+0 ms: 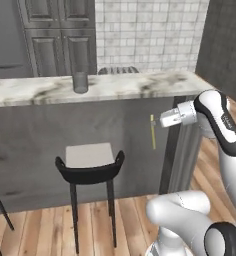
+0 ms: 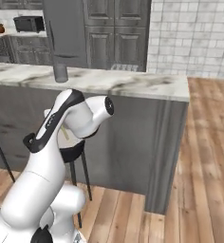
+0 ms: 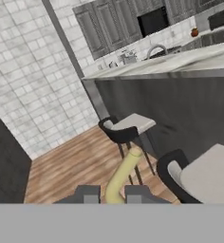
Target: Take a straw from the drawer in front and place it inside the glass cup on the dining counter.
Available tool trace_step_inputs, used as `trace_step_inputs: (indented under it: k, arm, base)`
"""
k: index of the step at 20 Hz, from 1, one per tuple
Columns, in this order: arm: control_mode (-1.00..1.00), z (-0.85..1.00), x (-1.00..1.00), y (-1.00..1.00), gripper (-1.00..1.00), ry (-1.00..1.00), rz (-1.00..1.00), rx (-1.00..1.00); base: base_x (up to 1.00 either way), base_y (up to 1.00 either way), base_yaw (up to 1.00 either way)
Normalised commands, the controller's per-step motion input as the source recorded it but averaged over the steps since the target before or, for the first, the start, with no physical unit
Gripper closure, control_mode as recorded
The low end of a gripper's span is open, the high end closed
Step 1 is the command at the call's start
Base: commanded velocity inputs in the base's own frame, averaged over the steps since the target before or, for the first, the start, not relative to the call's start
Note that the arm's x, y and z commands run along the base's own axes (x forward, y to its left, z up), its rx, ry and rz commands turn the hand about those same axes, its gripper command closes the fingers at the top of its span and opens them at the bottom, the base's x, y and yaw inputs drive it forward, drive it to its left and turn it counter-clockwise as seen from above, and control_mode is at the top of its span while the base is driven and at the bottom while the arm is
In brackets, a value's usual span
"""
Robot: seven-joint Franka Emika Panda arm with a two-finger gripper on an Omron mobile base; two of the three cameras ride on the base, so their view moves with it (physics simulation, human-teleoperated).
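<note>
The thin pale-yellow straw sits pinched between the two dark finger tips of the gripper, hanging down from the hand. In the left base view the straw hangs upright beside the arm's wrist, in front of the dark-grey base of the long marbled dining counter. The small grey translucent glass cup stands on the slab, well apart from the straw. A black stool with a pale seat stands below.

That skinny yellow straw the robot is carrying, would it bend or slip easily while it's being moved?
The straw has a bend near the jaws, so it may flex there. It is very thin, so likely light, and gripped at one end it might pivot or slip. The glass cup on the dining counter is small, so a nudge might tip it.
</note>
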Motion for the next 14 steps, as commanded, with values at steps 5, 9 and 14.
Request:
trace_step_inputs:
  k: [5, 9, 14]
  arm:
    - [1.0, 0.0, 0.0, 0.0, 1.0, 0.0, 0.0, 0.0]
    - [1.0, 0.0, 0.0, 0.0, 1.0, 0.0, 0.0, 0.0]
    - [1.0, 0.0, 0.0, 0.0, 1.0, 0.0, 0.0, 0.0]
  base:
    - [0.0, 0.76, -0.38]
    - [0.1, 0.53, -0.31]
    - [0.31, 0.23, -0.19]
